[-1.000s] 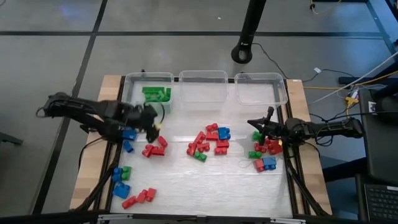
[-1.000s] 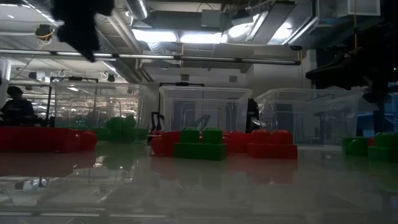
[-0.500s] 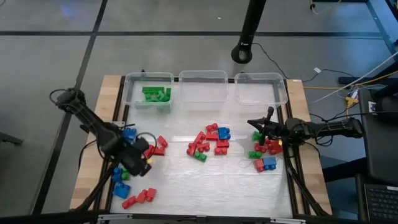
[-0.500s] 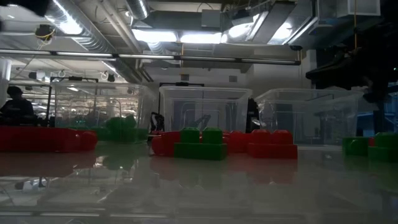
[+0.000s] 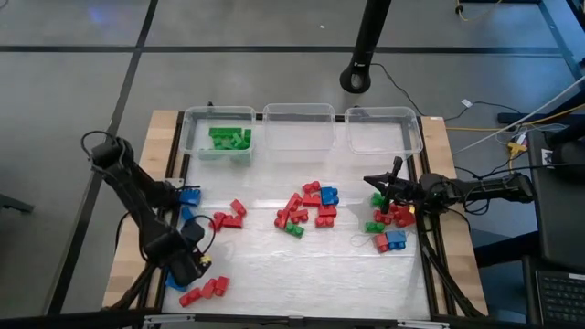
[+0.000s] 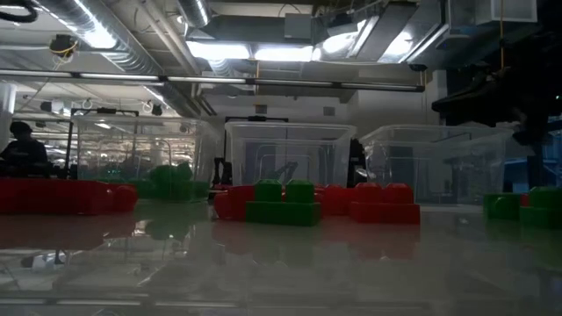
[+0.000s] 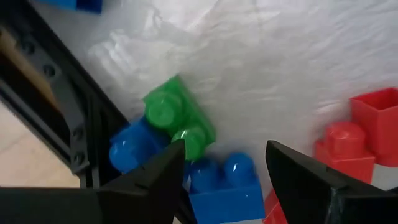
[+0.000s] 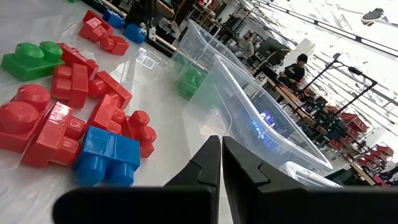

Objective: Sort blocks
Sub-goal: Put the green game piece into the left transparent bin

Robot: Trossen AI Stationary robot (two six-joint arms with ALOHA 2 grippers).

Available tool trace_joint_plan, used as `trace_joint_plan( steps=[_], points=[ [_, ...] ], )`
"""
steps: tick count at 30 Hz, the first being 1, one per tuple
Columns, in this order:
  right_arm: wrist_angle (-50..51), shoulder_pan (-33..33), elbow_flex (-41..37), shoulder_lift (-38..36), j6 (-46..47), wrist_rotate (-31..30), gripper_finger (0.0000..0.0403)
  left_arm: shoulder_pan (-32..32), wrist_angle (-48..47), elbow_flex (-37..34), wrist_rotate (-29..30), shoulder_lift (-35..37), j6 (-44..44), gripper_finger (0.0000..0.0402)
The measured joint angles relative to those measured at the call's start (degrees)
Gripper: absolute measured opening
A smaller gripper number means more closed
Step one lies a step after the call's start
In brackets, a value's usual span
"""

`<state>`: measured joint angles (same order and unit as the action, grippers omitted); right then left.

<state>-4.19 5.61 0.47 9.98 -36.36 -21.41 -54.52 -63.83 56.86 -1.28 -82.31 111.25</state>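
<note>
At seven o'clock on the worktop [image 5: 302, 274], the left gripper [image 5: 187, 267] hovers with fingers apart, holding nothing, over a green block [image 7: 177, 118] touching blue blocks [image 7: 221, 186]. Red blocks [image 5: 206, 290] lie just beside. More blocks [image 5: 306, 208] sit at centre. At three o'clock the right gripper [image 5: 382, 188] rests, fingers closed and empty, above another cluster [image 5: 388, 228]. At eleven o'clock, a clear bin [image 5: 196, 117] holds green blocks [image 5: 228, 138].

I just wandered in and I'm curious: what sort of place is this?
Probably a robotics lab or workshop: exposed ceiling ducts and strip lights, cables across a concrete floor, and a worktable where two robot arms sort toy blocks into clear bins.
</note>
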Motion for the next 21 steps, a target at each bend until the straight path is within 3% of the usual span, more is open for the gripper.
trace_joint_plan(
  steps=[9, 21],
  points=[
    [0.0, 0.0, 0.0, 0.0, 0.0, 0.0, 0.0019, -2.5, 0.4, -0.2, -0.2, -2.4, 4.0, 0.0211],
    [0.0, 0.0, 0.0, 0.0, 0.0, 0.0, 0.0019, -2.9, 1.0, -0.3, -2.9, -6.5, 2.6, 0.0211]
  ],
)
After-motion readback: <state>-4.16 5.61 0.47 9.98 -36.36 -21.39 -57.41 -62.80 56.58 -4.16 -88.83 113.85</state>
